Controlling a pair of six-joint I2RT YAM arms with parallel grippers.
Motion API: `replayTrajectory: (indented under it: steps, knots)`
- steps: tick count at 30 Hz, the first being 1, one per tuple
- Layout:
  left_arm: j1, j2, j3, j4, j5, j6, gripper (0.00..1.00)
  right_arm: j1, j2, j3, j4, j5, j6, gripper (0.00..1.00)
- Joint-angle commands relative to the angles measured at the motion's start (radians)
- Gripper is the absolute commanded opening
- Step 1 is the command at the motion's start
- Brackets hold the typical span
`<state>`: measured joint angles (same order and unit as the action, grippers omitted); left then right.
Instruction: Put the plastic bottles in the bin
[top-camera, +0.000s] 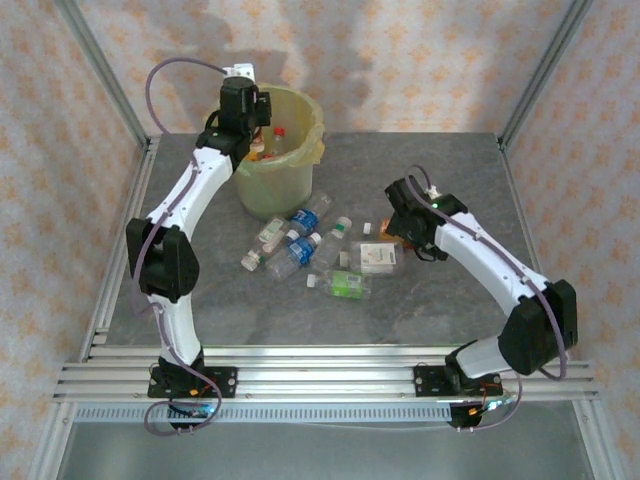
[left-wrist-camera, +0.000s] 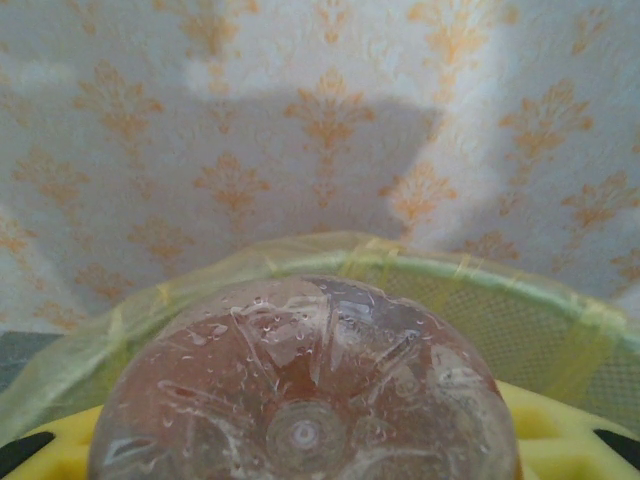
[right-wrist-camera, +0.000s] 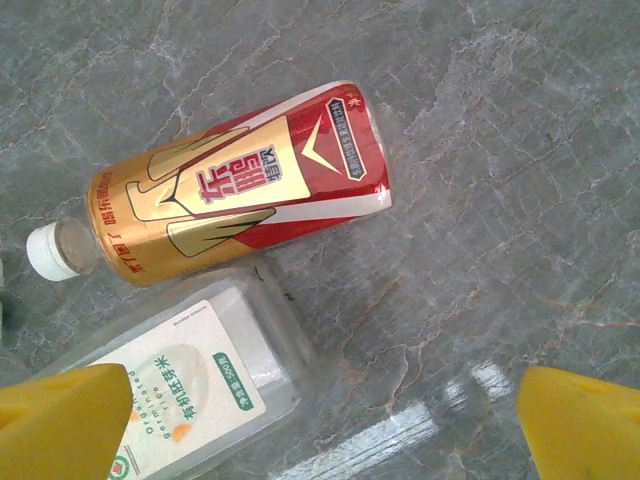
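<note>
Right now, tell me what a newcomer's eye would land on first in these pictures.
First, the clear bottle held between the left fingers, its dimpled base close to the left wrist camera, at the rim of the yellow-lined bin at the back left of the table. Next, the scatter of bottles lying in the table's middle. Then the red-and-gold bottle on its side beneath the open right fingers.

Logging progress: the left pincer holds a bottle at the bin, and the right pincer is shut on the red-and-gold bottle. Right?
No: the right pincer stands open above the red-and-gold bottle, as the right wrist view shows. The rest holds.
</note>
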<state>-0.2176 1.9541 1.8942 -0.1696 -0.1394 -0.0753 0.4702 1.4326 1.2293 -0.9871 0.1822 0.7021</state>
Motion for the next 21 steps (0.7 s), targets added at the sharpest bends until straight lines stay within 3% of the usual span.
replayTrajectory:
  steps: [1, 8, 11, 19, 21]
  knots:
    - [0.005, 0.015, -0.003, -0.024, -0.019, 0.022, 0.43, -0.004, 0.029, 0.032, -0.08, -0.001, 0.023, 0.99]
    - [0.005, 0.031, -0.001, -0.055, -0.024, 0.028, 0.54, -0.004, 0.022, 0.024, -0.039, -0.008, 0.028, 0.99]
    - [0.005, 0.035, -0.003, -0.063, -0.035, 0.026, 0.63, -0.004, 0.032, 0.054, -0.062, 0.006, 0.019, 0.99]
    - [0.005, 0.017, 0.003, -0.087, -0.053, 0.009, 1.0, -0.004, 0.006, 0.055, -0.073, 0.056, -0.019, 0.99]
    - [0.005, 0.008, 0.013, -0.1, -0.062, 0.006, 1.0, -0.004, -0.009, 0.046, -0.065, 0.037, -0.04, 0.99]
